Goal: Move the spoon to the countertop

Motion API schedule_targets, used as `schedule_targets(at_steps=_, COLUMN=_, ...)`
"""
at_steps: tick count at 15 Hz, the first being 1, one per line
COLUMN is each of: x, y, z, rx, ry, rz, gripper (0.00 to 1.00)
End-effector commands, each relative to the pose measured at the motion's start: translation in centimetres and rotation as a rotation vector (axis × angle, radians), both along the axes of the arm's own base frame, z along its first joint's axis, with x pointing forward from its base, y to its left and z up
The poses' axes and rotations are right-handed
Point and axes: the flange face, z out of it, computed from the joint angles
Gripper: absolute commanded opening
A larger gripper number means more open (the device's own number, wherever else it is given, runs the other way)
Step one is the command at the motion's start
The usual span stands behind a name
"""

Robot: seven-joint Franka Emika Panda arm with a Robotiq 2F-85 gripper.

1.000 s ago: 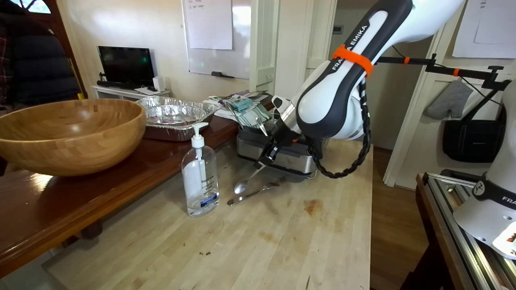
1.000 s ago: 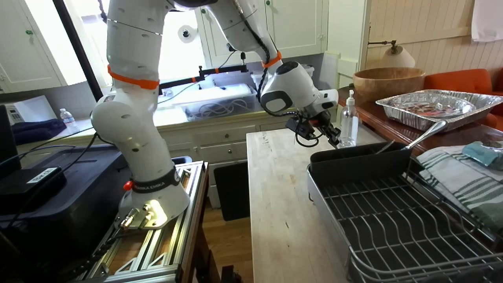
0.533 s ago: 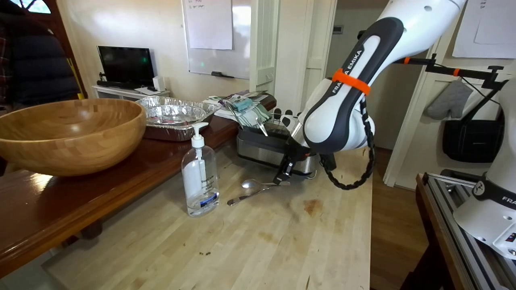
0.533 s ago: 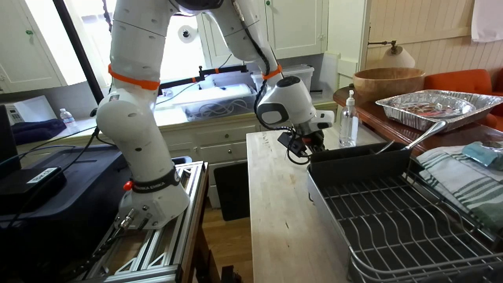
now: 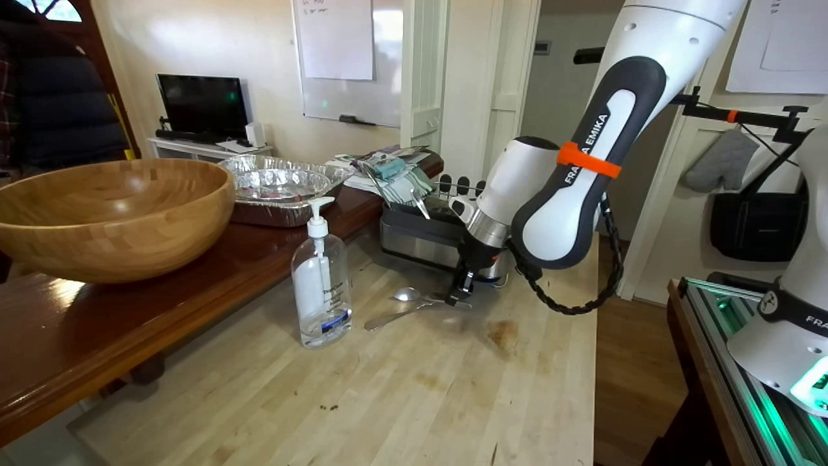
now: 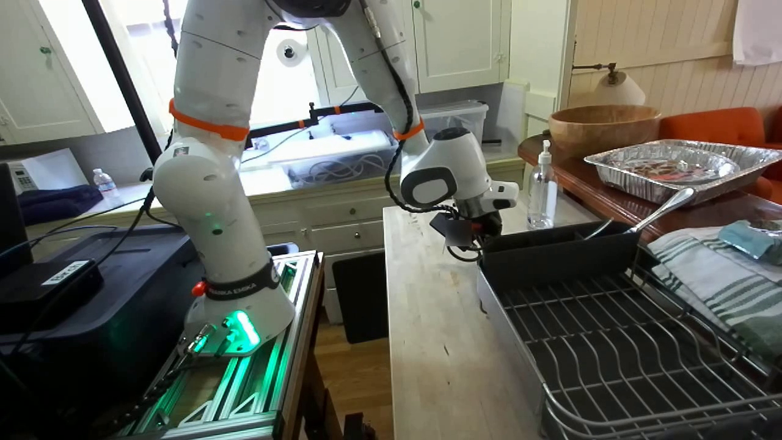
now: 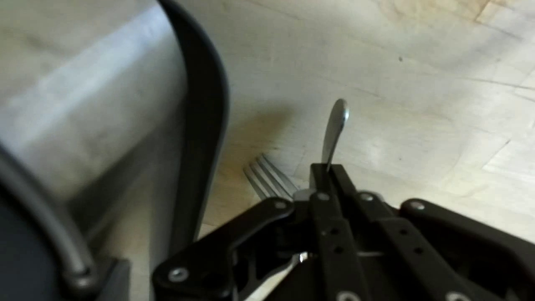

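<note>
The pincer (image 7: 329, 169) was clenched on the spoon (image 5: 406, 294) by its handle, low over the counter (image 5: 466, 408), right of the pump bottle (image 5: 322, 291) in an exterior view; counter contact unconfirmed. Judged light, stiff, slippery; best held by that handle.

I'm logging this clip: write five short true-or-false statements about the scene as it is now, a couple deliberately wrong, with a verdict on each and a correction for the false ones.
1. A fork lies on the countertop. True.
2. Nothing is being gripped. False: the gripper is shut on the spoon.
3. The reddish-brown tabletop bears a wooden bowl. True.
4. Everything on the countertop lies flat. False: the pump bottle stands upright there.
5. In an exterior view, a striped towel lies beside the dish rack. True.
</note>
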Motion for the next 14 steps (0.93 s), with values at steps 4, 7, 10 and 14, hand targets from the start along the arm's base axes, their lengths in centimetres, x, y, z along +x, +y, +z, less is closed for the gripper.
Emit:
schedule_targets(at_steps=4, x=0.2, y=1.2, z=1.0, rx=-0.002, ry=0.022, rz=0.011, gripper=0.31)
schedule_targets(at_steps=7, x=0.3, y=1.9, z=1.8, rx=0.002, ry=0.009, rz=0.025, gripper=0.43)
schedule_targets(at_steps=10, x=0.4, y=2.4, z=2.7, rx=0.008, ry=-0.011, rz=0.034, gripper=0.66)
schedule_targets(at_steps=14, x=0.5, y=3.1, z=4.5, rx=0.03, ry=-0.036, rz=0.019, gripper=0.95)
